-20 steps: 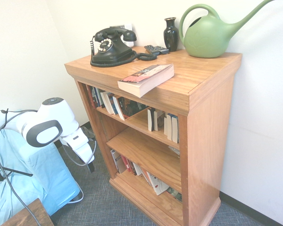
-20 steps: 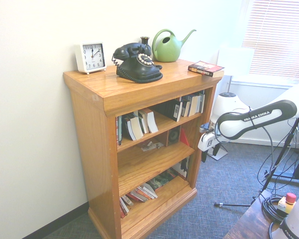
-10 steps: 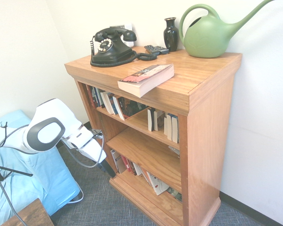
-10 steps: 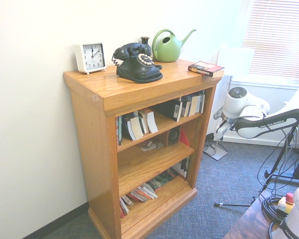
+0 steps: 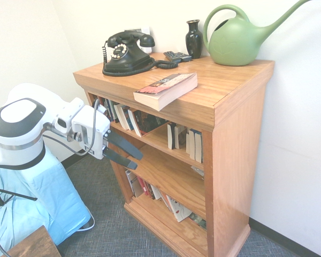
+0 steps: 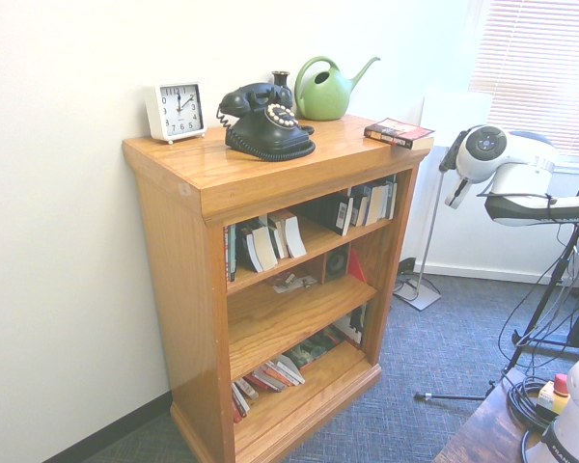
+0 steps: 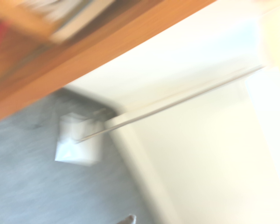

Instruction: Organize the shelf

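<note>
Since the earlier frames the arm had swung up from near the floor, and the gripper (image 5: 129, 155) now hung level with the shelf's (image 5: 224, 139) upper openings, pointing slightly downward toward its front edge. Its two dark fingers (image 5: 123, 144) stood apart with nothing between them. Everything on and in the shelf lay as before.

The shelf stood against the white wall on grey carpet. On its top slab sat a black phone (image 5: 125, 53), a dark vase (image 5: 193, 38), a green can (image 5: 236, 38) and a book (image 5: 166, 89) lying flat near the front edge, overhanging it a little. From the other side a white clock (image 6: 177, 111) showed at the back corner of the top. Books leaned in loose rows on the upper inner board and lay slumped on the bottom one; the middle board was mostly bare.

The wrist view was blurred, showing orange wood, books, carpet, wall and a lamp stand's pole and white base.
</note>
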`<state>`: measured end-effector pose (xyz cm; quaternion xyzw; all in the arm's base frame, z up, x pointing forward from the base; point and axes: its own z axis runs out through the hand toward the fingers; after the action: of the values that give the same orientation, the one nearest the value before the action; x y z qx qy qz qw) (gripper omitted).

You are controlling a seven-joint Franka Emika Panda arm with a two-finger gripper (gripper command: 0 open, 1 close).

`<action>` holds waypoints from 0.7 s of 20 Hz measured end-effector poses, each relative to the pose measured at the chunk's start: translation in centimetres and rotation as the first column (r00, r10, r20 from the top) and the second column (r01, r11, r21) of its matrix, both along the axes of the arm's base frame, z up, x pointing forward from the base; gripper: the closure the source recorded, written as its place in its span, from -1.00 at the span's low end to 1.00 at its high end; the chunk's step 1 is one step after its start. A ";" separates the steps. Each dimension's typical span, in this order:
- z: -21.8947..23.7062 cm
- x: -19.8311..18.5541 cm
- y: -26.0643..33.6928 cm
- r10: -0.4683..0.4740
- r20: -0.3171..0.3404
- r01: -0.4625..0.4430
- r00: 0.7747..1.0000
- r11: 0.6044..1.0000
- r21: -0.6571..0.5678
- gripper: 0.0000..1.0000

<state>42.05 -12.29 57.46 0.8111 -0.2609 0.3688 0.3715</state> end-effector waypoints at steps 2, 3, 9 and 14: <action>1.1 0.4 0.9 0.035 -0.013 -0.036 0.999 0.996 -0.077 -1.00; 1.5 0.6 1.5 0.055 -0.018 -0.057 0.998 0.991 -0.118 -1.00; 3.4 0.7 3.6 0.175 -0.065 -0.187 0.982 0.920 -0.344 -1.00; 3.0 1.0 4.2 0.333 -0.106 -0.344 0.937 0.825 -0.448 -1.00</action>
<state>43.09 -8.06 60.50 0.7373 -0.0138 0.4706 0.4845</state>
